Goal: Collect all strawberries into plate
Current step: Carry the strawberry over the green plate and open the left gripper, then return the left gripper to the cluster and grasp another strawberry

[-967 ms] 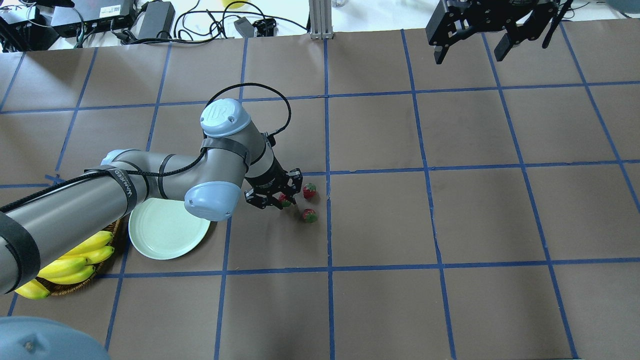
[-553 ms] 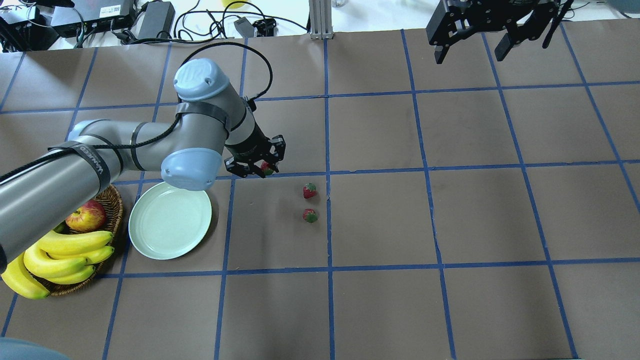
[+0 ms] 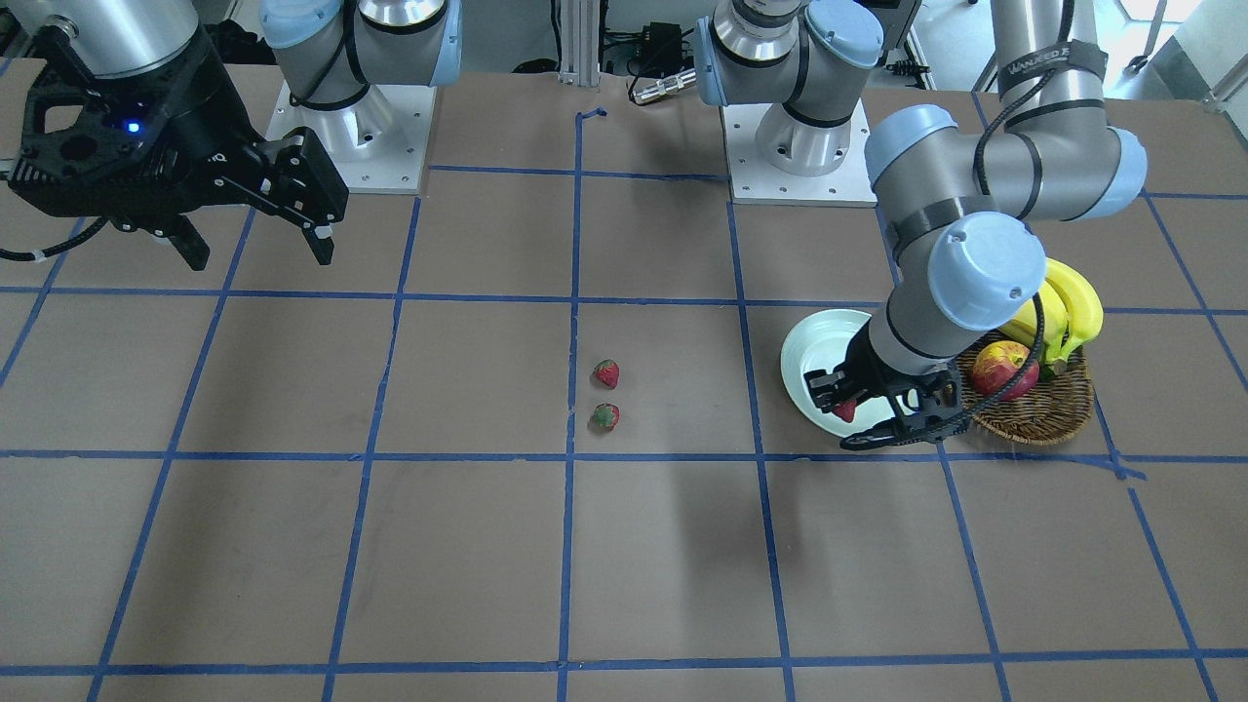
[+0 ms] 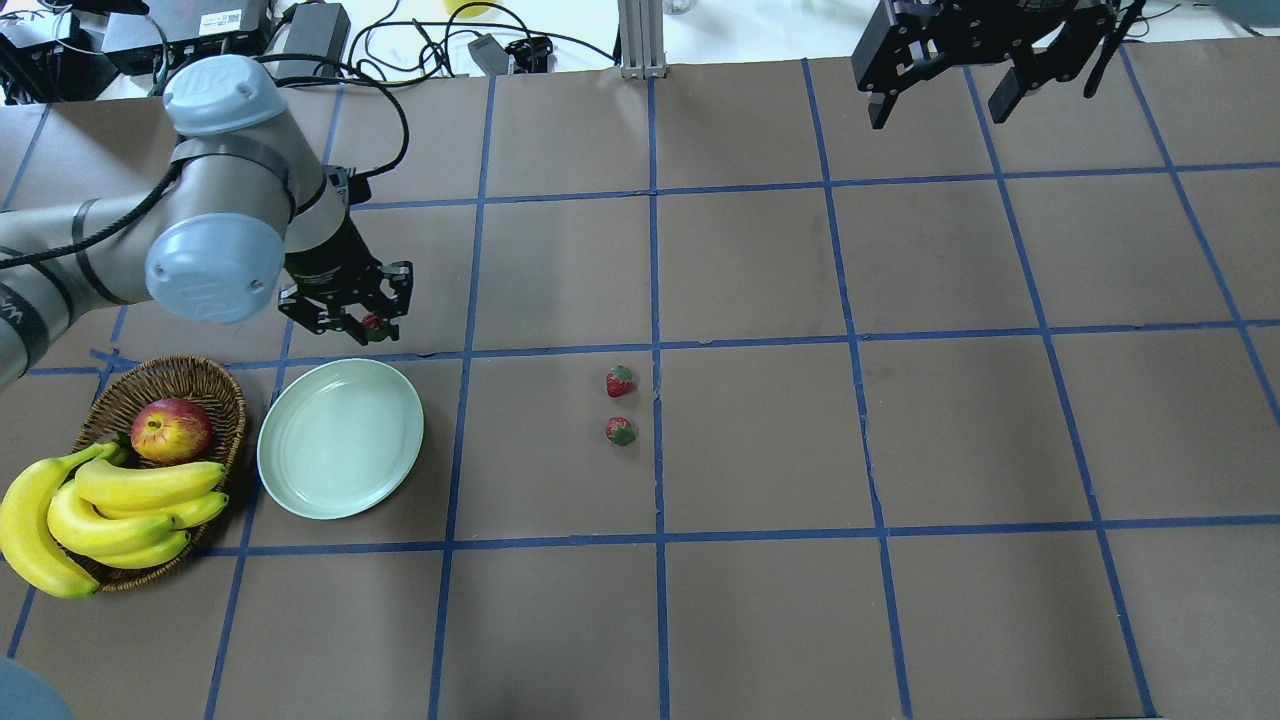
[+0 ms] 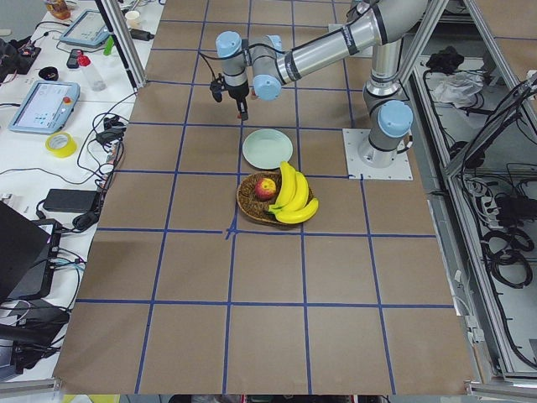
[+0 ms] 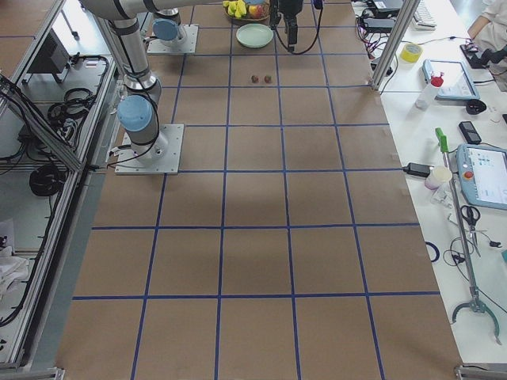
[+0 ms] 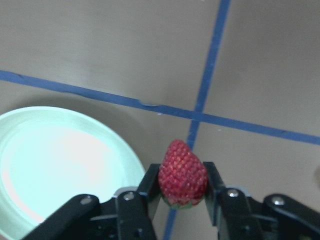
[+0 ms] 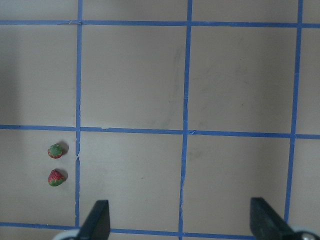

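- The overhead camera looks forward and down on the table [image 4: 760, 440]; the front camera faces back, steeply down.
- Both catch the plate [image 4: 340, 440].
- The left wrist camera hangs close above the plate's rim.

Open mat [image 4: 540, 440] between plate [image 4: 340, 440] and strawberries [image 4: 620, 381]; basket [image 4: 200, 372] just beside plate.

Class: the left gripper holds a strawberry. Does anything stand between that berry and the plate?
Nothing visible does. The left gripper holds the strawberry beside the plate rim, with only bare table near it. The basket sits off to the plate's other side.
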